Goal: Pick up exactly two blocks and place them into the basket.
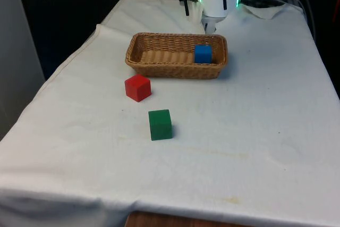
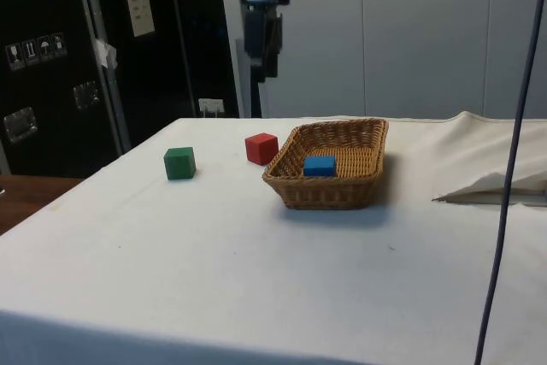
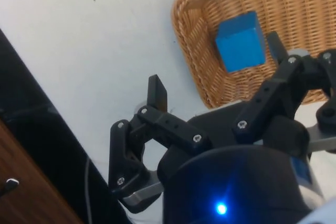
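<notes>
Gripper (image 3: 212, 69) spread wide and holding nothing, seen from the wrist above the wicker basket (image 3: 199, 72), blue block (image 3: 240, 41) lying inside. From the front: blue block (image 1: 203, 53) at the basket's (image 1: 159, 68) right end, red block (image 1: 138, 87) just before the rim, green block (image 1: 160, 124) nearer still. From the side: gripper (image 2: 263, 44) raised high, above and left of the basket (image 2: 329, 190). One block in, seemingly; next, down onto the red block (image 2: 261, 148) or green block (image 2: 179, 162).

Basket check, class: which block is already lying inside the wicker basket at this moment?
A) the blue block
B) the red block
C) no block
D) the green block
A: the blue block lies inside the basket; the red block and green block sit on the cloth.
</notes>
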You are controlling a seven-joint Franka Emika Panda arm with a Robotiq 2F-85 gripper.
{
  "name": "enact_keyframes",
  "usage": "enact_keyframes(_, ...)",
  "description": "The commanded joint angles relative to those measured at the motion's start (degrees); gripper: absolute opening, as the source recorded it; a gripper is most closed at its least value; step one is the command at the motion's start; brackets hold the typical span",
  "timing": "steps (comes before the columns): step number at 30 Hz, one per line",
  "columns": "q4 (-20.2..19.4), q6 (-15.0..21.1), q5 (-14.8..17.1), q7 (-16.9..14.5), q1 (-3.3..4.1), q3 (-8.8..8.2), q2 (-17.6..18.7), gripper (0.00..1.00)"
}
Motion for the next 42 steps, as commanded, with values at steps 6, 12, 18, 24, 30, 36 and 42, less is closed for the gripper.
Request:
enact_keyframes(6,5.2,-3.0,2.3,-1.9,0.06,0.11,2.8,1.00)
enact_keyframes(12,9.0,-4.5,3.5,-3.0,0.00,0.17,5.2,1.00)
enact_keyframes(18,12.9,-5.6,4.6,-4.0,0.00,0.29,8.0,1.00)
enact_keyframes(24,17.1,-6.6,5.7,-4.9,-0.17,0.40,11.3,1.00)
enact_keyframes(30,21.3,-7.6,6.9,-5.8,-0.23,0.29,14.8,1.00)
enact_keyframes(36,26.1,-8.5,7.7,-6.6,-0.52,0.40,19.0,1.00)
enact_keyframes(42,29.6,-8.5,8.8,-8.4,-0.69,0.34,22.7,1.00)
